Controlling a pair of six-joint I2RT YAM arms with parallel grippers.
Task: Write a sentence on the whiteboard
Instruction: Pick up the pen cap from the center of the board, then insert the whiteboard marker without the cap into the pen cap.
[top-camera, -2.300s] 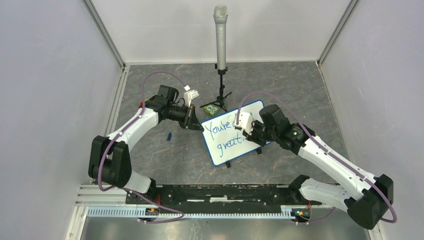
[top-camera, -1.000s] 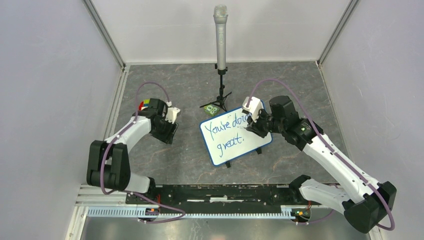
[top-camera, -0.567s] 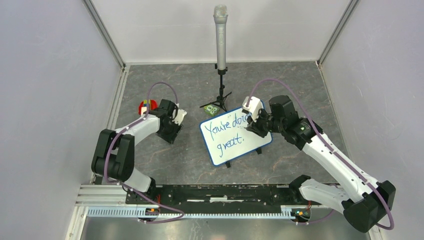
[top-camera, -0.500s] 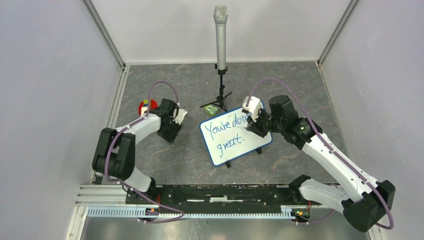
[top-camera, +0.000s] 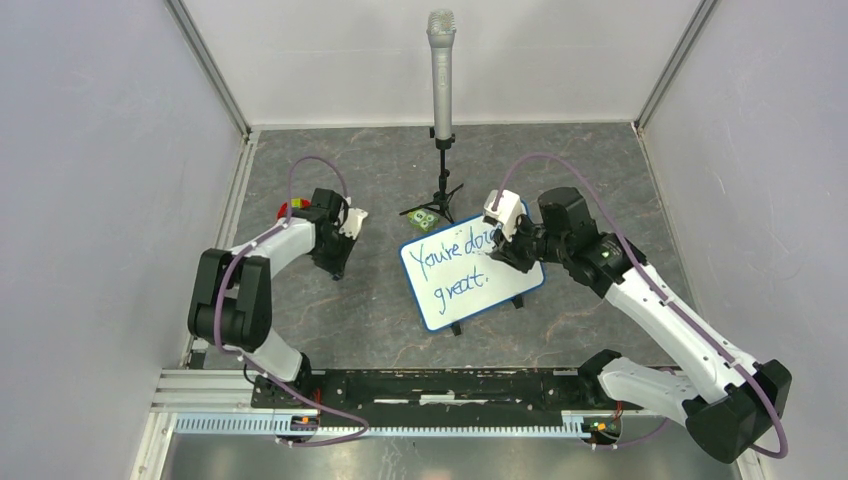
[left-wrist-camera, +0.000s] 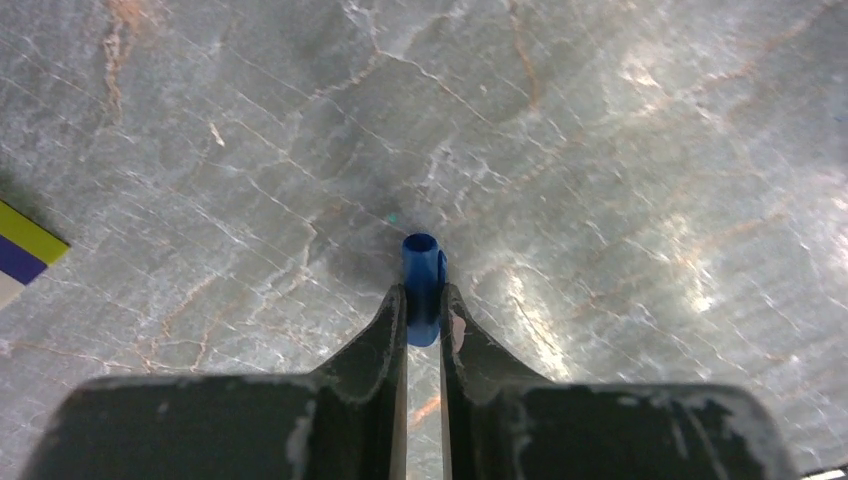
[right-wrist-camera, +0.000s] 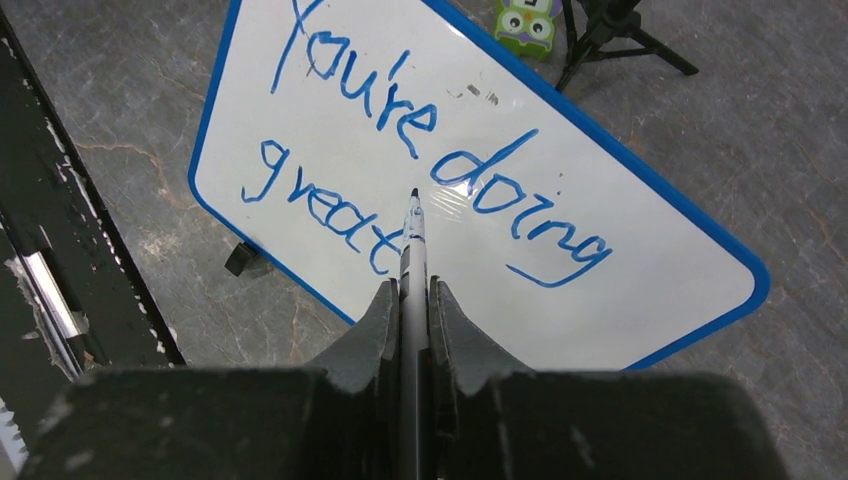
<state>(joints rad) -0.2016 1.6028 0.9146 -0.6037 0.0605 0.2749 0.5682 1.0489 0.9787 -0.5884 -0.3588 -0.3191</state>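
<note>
At the far left of the grey marbled surface (top-camera: 380, 320), a small red object with yellow and green on it (top-camera: 290, 208) is partly hidden behind the left arm. The left fingers (left-wrist-camera: 402, 305) are pointed down at the surface and closed tight on a blue cap (left-wrist-camera: 422, 262), whose open end sticks out beyond the tips. Whether the cap touches the surface cannot be told. Further right, at the back, a microphone on a tripod stand (top-camera: 441, 70) is stood upright. A small green owl figure (top-camera: 424, 217) is set at its foot, just behind the whiteboard (top-camera: 500, 292). The whiteboard is raised on black feet at mid-surface, turned at an angle, well apart from the left fingers. The sentence (right-wrist-camera: 415, 122) is written on it in blue in two lines, "You're doing" above "great". The right fingers (right-wrist-camera: 390, 305) are clamped on a marker (right-wrist-camera: 413, 240), whose tip is held between the two lines. Contact cannot be made out. In the top view, the end of "doing" is covered by the right wrist.
</note>
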